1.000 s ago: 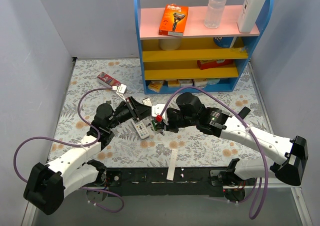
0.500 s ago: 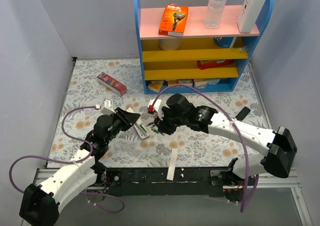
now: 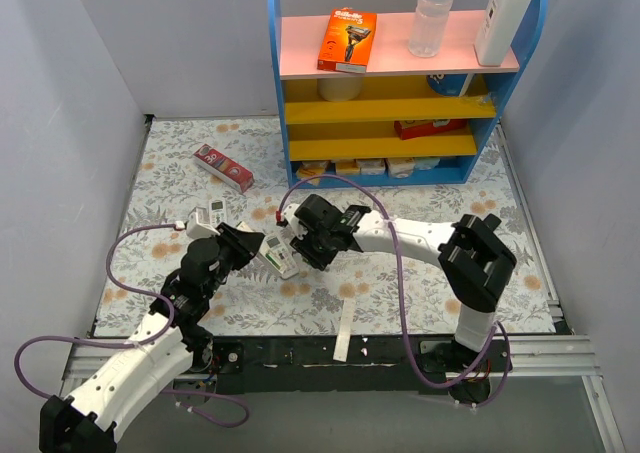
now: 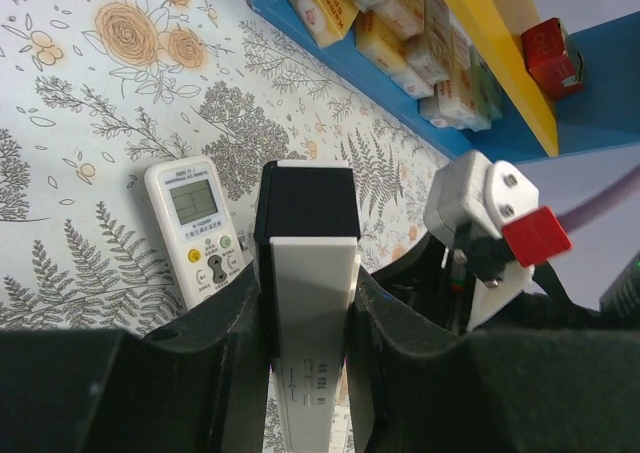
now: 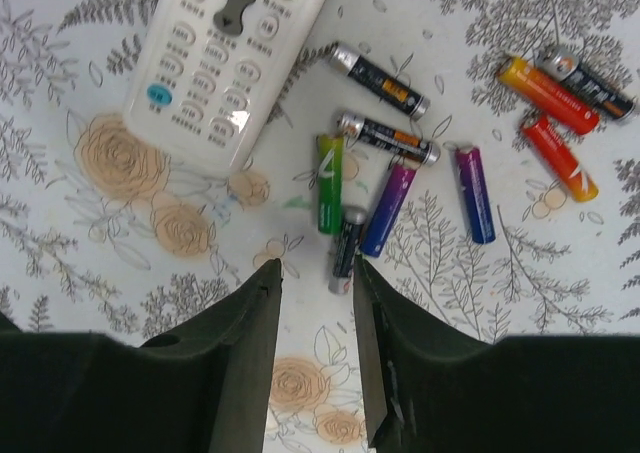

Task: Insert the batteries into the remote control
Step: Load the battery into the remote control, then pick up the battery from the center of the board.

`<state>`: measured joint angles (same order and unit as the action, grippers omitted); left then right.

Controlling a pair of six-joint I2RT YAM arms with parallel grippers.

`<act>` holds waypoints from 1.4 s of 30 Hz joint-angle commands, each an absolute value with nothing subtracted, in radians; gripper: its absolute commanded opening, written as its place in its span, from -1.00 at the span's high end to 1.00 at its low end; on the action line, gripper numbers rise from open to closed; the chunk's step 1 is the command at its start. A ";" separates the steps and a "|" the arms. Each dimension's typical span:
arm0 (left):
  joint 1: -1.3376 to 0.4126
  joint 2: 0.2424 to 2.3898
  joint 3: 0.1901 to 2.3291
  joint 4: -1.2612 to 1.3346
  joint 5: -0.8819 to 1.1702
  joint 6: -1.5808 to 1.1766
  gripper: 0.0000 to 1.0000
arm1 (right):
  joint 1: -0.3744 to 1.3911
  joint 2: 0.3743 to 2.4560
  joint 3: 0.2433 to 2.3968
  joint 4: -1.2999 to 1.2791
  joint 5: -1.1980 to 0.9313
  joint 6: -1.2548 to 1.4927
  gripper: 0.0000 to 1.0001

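Plainly, the left fingers (image 4: 235, 358) are pinching a remote (image 4: 308, 273) by its long sides, black end pointing away from the wrist, lifted off the bench (image 3: 420, 298). My judgement is that it is held up this way to keep it steady and reachable for the other arm. Small marks show on its white face, and the battery slot is uncovered.

The right fingers (image 5: 252, 348) are spread with nothing between them. They hang just above the batteries (image 5: 388, 138), which lie loose on the bench in a scatter: black, green, purple, blue, orange and red. A short black cell sits nearest the gap, so the spread looks ready for a pick, though none is gripped yet and a green one is already in the remote.

The right wrist view alone shows the loose batteries; from above, the right arm's wrist covers them. It also shows the button end of a second remote (image 5: 230, 63) lying flat just beside the cells. The left wrist view adds that remote's screen end and the grip on the lifted one. Only the top view shows both arms meeting mid-bench, well apart from the shelf unit (image 3: 400, 175) behind.
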<state>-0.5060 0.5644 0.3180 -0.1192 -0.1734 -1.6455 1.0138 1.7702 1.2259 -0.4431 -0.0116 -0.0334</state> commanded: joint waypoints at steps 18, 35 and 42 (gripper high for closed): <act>-0.505 0.494 0.382 -0.198 -0.244 -1.608 1.00 | 1.012 1.983 1.419 -0.482 0.026 0.005 0.23; -0.505 0.515 0.356 -0.089 -0.154 -1.605 1.00 | 1.023 1.907 1.405 -0.512 0.008 -0.020 0.70; -0.505 0.538 0.315 0.054 -0.068 -1.605 1.00 | 1.023 1.751 1.394 -0.554 -0.011 0.014 0.72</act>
